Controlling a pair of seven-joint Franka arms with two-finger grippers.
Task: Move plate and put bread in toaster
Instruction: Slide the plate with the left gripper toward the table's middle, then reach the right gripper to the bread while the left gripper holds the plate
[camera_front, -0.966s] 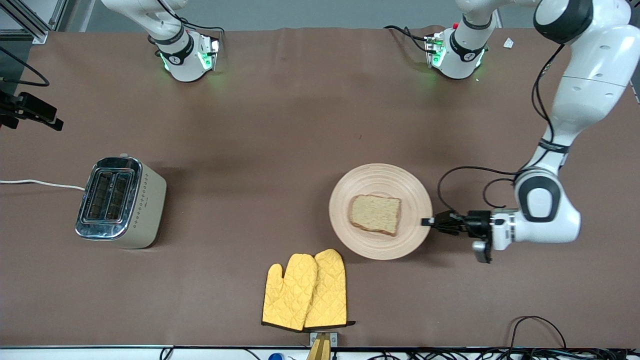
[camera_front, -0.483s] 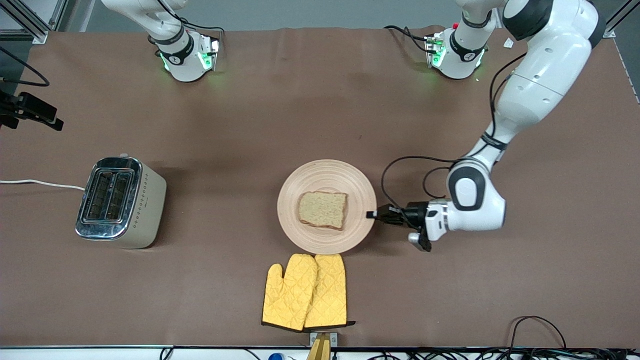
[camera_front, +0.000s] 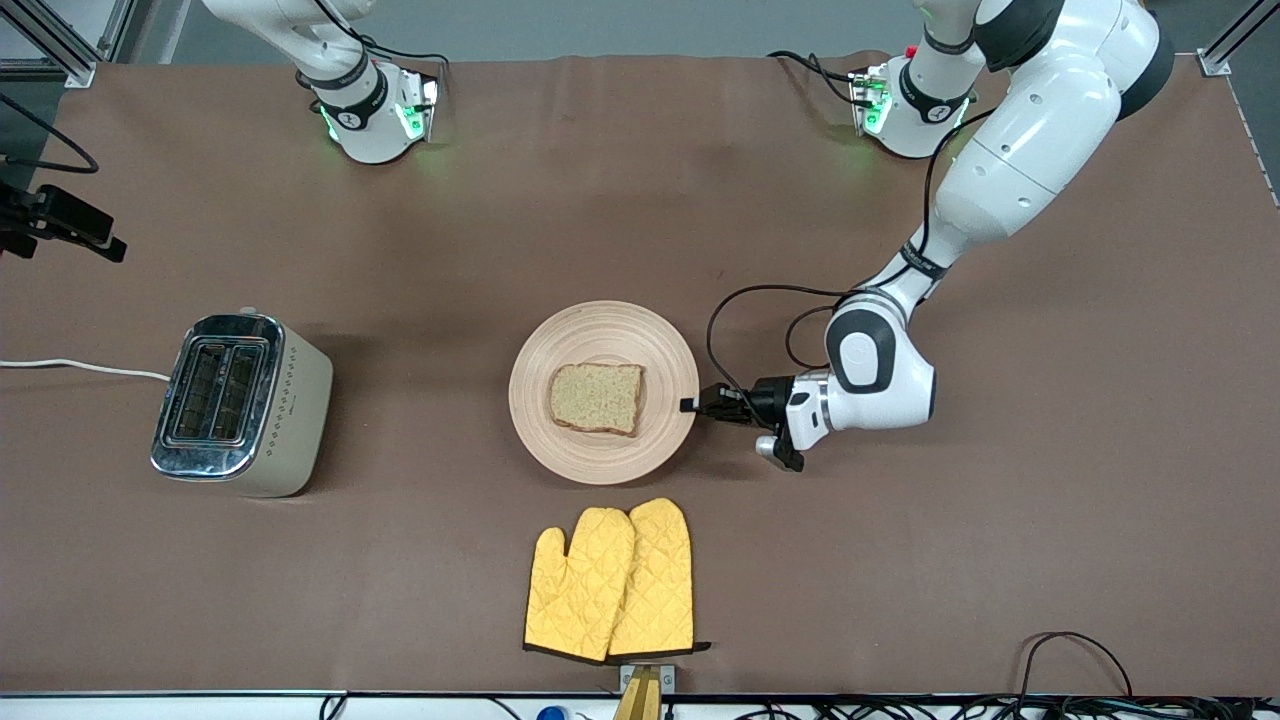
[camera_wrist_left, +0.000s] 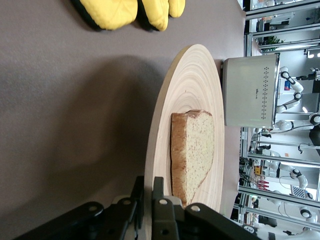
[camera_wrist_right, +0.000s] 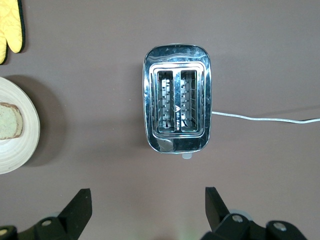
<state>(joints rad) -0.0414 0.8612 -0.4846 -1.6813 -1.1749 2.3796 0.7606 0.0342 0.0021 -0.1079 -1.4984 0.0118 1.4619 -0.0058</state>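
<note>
The pale wooden plate (camera_front: 600, 335) is held just above mid-table with the slice of bread (camera_front: 597, 398) flat on it. My left gripper (camera_front: 690, 405) is shut on the plate's rim at the side toward the left arm's end. In the left wrist view its jaws pinch the rim (camera_wrist_left: 148, 187) of the plate (camera_wrist_left: 192, 80), with the bread (camera_wrist_left: 192, 150) just past them. The toaster (camera_front: 240, 403) stands toward the right arm's end, both slots up and empty. My right gripper (camera_wrist_right: 147, 202) hangs open high over the table beside the toaster (camera_wrist_right: 176, 105), holding nothing.
A pair of yellow oven mitts (camera_front: 612, 580) lies nearer the front camera than the plate, a short gap apart from it. The toaster's white cord (camera_front: 80, 367) runs off the table's end. Bare brown table separates plate and toaster.
My left gripper has carried the plate with the bread on it toward the toaster and a little away from the front camera. The toaster and mitts have not moved.
</note>
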